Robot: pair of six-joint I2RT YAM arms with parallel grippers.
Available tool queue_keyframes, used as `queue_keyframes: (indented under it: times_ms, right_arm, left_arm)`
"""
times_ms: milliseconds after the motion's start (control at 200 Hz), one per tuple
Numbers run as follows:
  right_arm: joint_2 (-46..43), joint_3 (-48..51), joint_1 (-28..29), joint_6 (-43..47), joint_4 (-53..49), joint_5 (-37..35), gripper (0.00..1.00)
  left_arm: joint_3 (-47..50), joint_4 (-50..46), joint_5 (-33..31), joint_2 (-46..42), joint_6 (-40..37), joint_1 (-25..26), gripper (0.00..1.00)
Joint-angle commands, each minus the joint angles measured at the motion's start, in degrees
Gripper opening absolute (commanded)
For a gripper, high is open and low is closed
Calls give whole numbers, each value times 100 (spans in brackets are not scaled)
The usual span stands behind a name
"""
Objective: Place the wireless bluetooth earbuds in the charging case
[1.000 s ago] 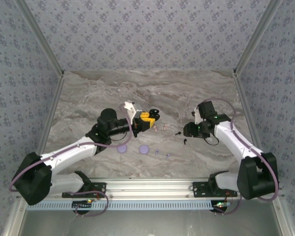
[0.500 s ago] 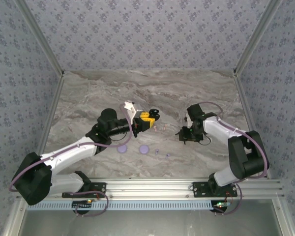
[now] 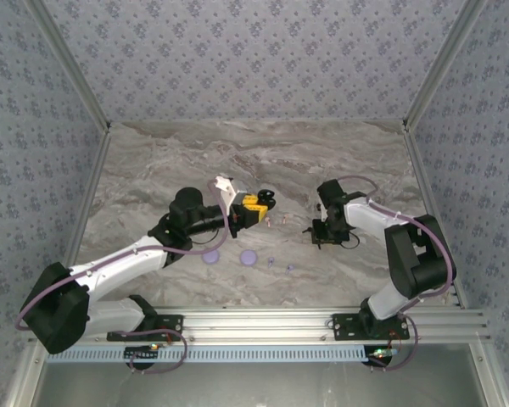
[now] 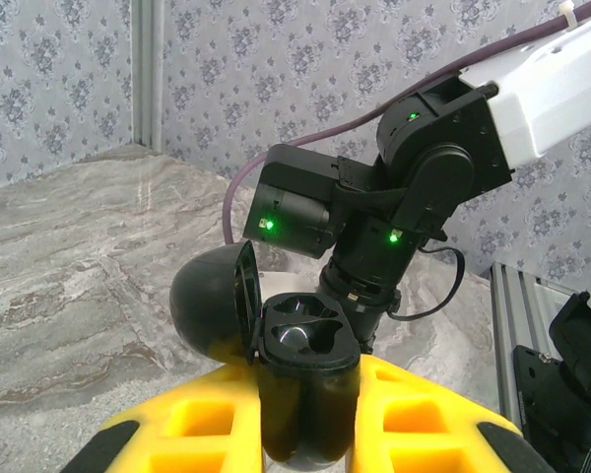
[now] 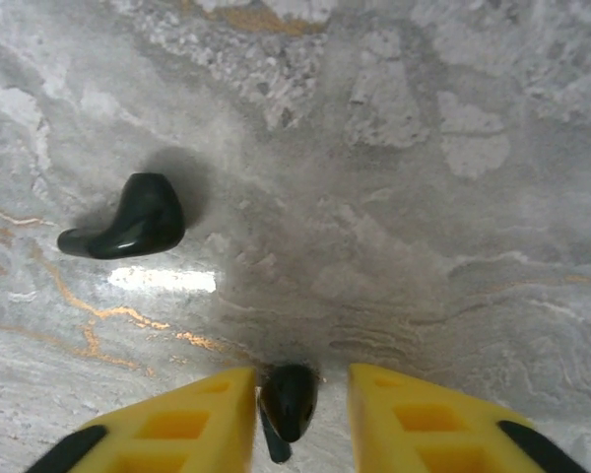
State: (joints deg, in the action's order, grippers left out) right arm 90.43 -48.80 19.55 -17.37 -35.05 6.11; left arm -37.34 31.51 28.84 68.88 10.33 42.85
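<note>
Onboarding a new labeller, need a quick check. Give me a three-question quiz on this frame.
1. True or false: the charging case held in the left jaws has its lid shut.
2. What colour is the earbud between the right jaws? A lilac, B black, C white.
3. Fill in: a second black earbud lies loose on the ___.

Key: 1 false, the lid stands open. 2 B. 3 table.

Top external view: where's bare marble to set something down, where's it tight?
Free: the grey marble tabletop strip between both arms and the back wall, plus its far-left corner. Crowded: between the left claw, gripping the open black round charging case, and the right claw, around tiny pale earbuds and two lilac round discs.
</note>
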Motion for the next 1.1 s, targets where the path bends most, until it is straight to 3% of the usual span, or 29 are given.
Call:
queue_keyframes:
  times_ms: [0,260,480,739,894,1094]
  right_arm:
    - [133,-119,75,-30,209,10,25]
    - [-748,23,-66,221,460,313,20]
    - [-2311,145,-337,455,1290,1860,20]
    - [-3481,-67,-306,-71,2857,3519,21]
    - [-3712,-313,-86,-250,3407,3808,21]
    - [-3685,-636,456,-169,3527,3666,21]
  left_arm:
    - [-207,79,-52,-130,-97,39,0]
    - [-103,367,-67,-148,67,40,0]
    - [96,1070,56,-148,442,-30,0]
    - [17,1790,587,48,980,-298,0]
    - [-45,2169,747,219,1249,-383,0]
    - [-250,2263,1023,445,1393,-365,0]
